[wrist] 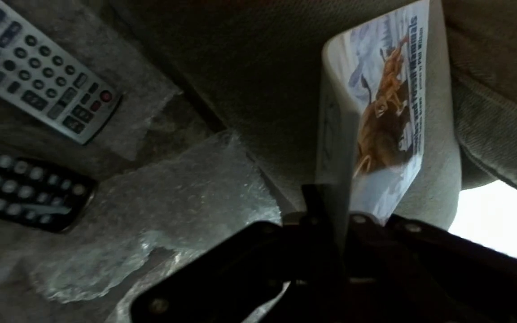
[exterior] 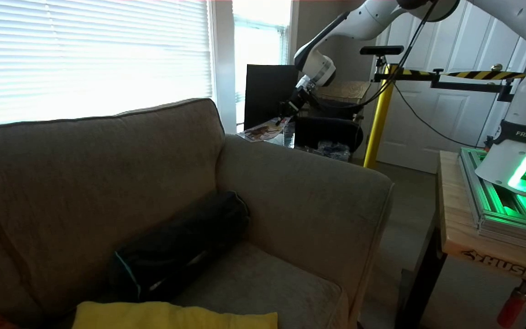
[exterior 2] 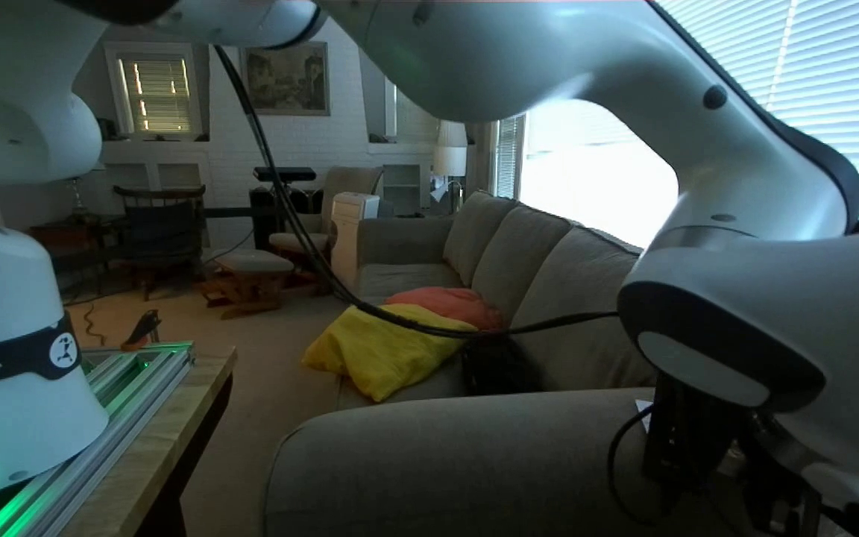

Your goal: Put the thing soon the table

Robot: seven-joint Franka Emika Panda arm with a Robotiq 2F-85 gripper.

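A thin glossy book with an animal picture on its cover [wrist: 386, 103] is in my gripper [wrist: 337, 215] in the wrist view. The two dark fingers close on its near edge, and it stands out beyond the fingertips. In an exterior view the book [exterior: 265, 131] shows just past the sofa arm, under my gripper [exterior: 284, 115]. In an exterior view my gripper [exterior 2: 780, 492] is dark and partly cut off by the frame. The dark table cannot be made out for certain; the sofa arm and the robot arm hide much of that area.
In the wrist view a grey remote [wrist: 47, 72], a black remote [wrist: 25, 188] and clear plastic wrap [wrist: 186, 202] lie at the left. The beige sofa's arm [exterior: 308, 183] stands close by. A black upright panel [exterior: 263, 91] and a yellow post [exterior: 377, 123] stand around the gripper's area.
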